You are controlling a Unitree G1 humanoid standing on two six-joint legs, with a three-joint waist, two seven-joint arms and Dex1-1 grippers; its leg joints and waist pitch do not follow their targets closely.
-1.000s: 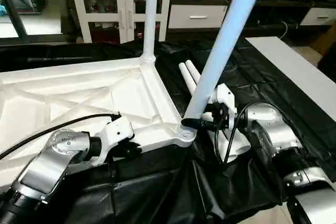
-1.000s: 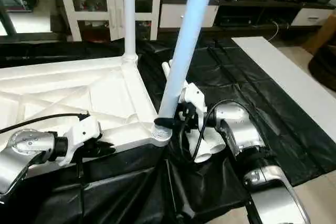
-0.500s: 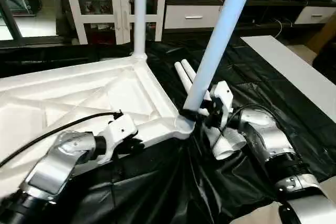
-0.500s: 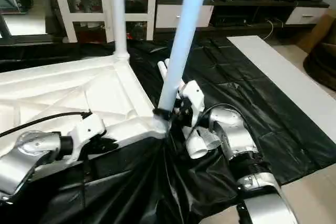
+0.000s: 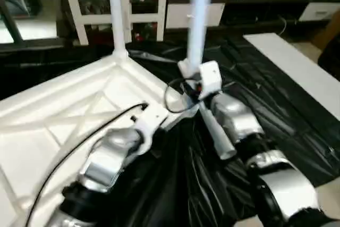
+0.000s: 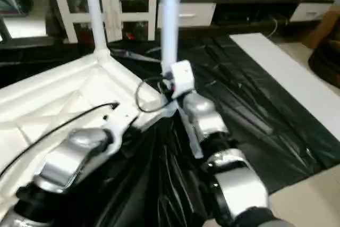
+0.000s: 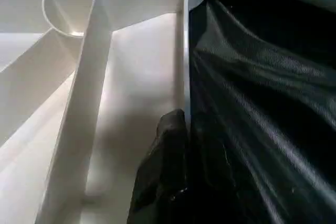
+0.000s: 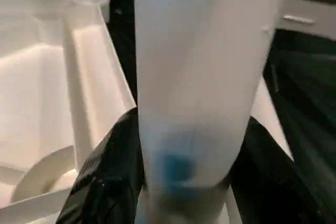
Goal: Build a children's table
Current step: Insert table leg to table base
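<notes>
The leg stood upright at the tabletop's near corner — clasped by the right pincer; the left pincer was pinched on the rim.

1 tabletop, 3 legs, 2 claws.

Leg held between the right gripper fingers has swung from leaning right to nearly upright at the near corner socket of the tabletop, while the left gripper, clamped on the tabletop's edge, has moved with it as the tabletop turned.
</notes>
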